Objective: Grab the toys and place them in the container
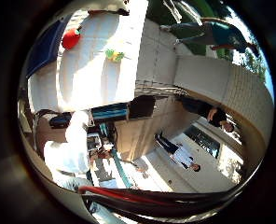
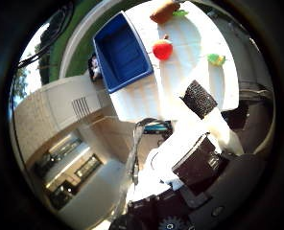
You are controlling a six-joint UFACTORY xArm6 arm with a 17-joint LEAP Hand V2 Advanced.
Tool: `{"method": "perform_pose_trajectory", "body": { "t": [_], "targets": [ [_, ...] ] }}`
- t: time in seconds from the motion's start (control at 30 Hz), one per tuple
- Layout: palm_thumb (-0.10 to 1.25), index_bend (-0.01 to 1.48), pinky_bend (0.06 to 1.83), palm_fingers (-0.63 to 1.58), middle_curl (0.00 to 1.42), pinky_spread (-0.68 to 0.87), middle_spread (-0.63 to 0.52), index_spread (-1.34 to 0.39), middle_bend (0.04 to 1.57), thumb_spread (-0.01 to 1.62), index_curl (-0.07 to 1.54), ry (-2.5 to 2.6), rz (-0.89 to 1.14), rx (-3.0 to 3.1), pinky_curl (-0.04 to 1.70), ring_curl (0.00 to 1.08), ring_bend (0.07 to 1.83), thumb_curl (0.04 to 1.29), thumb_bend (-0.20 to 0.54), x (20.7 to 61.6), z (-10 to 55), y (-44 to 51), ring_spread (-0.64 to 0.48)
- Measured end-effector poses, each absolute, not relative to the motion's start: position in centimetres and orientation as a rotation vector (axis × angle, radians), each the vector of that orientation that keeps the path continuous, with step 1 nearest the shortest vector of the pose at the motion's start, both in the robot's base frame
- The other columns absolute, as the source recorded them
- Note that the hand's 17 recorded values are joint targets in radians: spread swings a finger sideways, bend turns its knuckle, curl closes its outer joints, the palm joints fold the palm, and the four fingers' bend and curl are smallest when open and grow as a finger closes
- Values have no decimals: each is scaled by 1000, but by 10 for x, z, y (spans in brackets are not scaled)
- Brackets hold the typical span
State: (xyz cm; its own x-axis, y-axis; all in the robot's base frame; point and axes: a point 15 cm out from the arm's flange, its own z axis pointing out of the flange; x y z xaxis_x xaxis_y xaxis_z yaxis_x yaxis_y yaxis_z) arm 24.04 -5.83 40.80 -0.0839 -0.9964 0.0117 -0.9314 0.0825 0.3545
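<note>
While the little finger side palm view looks out across the white bench (image 1: 100, 60), only two toys show clearly on it: a red apple-shaped toy (image 1: 71, 38) near one edge and a small green and yellow toy (image 1: 113, 55) lying apart from it, further in on the bare surface. A dark strip of the blue container (image 1: 44, 46) runs along the bench edge just beside the red toy. White parts of the hand (image 1: 70, 142) reach in from the rim of this view, off the bench and touching no toy. Beyond the bench lie paving and a pale wall, with people standing well away from the toys.

Seen from the thumb side palm view, the blue container is a deep rectangular bin, open on top, sitting at one corner of the bench with nothing visible inside. The red toy rests on the bench just beside the bin's long wall. A brown plush toy (image 2: 164, 11) with a green bit lies near the far edge of the bench, beyond the red one. The green and yellow toy sits alone toward the opposite edge, well apart from the bin. One finger with a black textured pad (image 2: 198, 98) stretches out straight above the bench, so the hand looks relaxed and spread, holding nothing.
</note>
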Motion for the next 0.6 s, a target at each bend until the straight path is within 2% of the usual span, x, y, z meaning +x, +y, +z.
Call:
{"method": "perform_pose_trajectory", "body": {
  "t": [0.37, 0.6],
  "targets": [
    [686, 193, 433, 286, 307, 456, 58, -170, 171, 1288, 355, -2083, -386, 1898, 155, 316, 252, 322, -17, 267, 399, -71, 283],
    [687, 192, 417, 286, 309, 443, 57, -169, 170, 1293, 356, -2083, -299, 1881, 153, 316, 242, 322, -17, 272, 382, -121, 278]
  ]
}}
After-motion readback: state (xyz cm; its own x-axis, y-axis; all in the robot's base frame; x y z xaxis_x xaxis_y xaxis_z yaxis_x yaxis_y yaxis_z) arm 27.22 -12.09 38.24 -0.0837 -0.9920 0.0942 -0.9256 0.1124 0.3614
